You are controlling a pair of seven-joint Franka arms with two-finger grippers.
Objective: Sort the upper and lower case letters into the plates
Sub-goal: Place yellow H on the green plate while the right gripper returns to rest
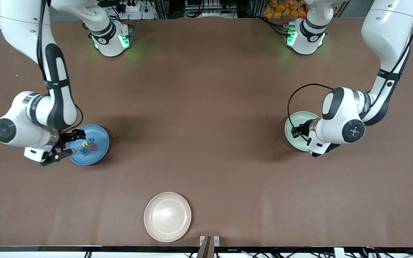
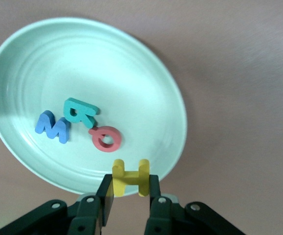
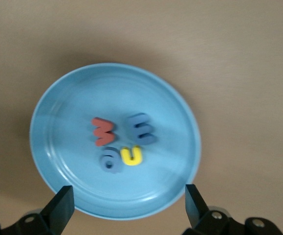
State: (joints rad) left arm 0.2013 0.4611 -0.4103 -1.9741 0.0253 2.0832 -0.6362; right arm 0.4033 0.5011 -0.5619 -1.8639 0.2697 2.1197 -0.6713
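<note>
So the left hand (image 2: 127,192) is pinching a small yellow foam letter H (image 2: 129,177) flat between its two fingers, hanging over the rim of the pale mint green round plate (image 2: 146,73), which sits at the right of the front frame. The H lies with its crossbar running across the gap between the fingers, so each finger presses on one upright. In the left wrist frame the plate's bowl opens up above the hand, and that's the bit that matters: the H is only just over the edge, so I'd guess it wants to go a touch further toward the middle before letting go. Already in that plate are a blue foam M (image 2: 52,127), a teal foam R (image 2: 80,112) and a red foam Q (image 2: 105,138), bunched near the centre, R touching Q. At the left of the front frame, the right hand (image 3: 127,205) is spread wide and holds nothing, hovering over the edge of the blue round plate (image 3: 58,112); looks like it's moving. That plate has a red foam m (image 3: 102,131), a blue foam m or w, a blue foam a (image 3: 111,160) and a yellow foam u (image 3: 131,155) clustered mid-plate. A cream-beige round plate (image 1: 167,216) sits at the bottom centre of the brown tabletop (image 1: 206,107) with nothing in it.
</note>
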